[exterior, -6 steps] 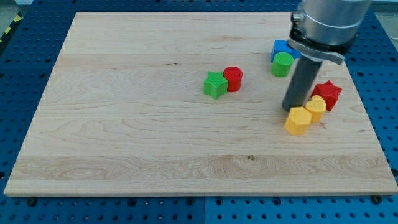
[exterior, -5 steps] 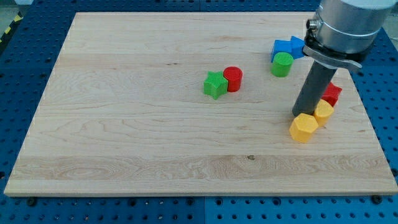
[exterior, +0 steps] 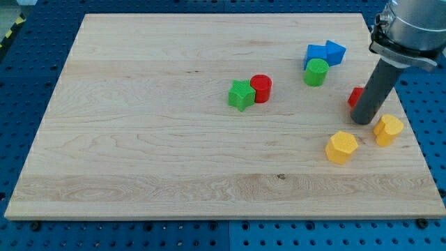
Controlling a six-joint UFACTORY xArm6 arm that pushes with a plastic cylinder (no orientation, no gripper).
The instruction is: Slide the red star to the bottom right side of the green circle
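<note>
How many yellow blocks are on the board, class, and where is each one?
2. One yellow block lies near the board's lower right; the other yellow block sits to its right, just right of my tip. The rod could be hiding more.

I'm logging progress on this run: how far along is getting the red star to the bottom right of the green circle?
Done: nothing settled yet. In hand: my tip stands in front of the red star, hiding most of it. The star lies right of and below the green circle, but apart from it. Left: slide it closer to the circle.
</note>
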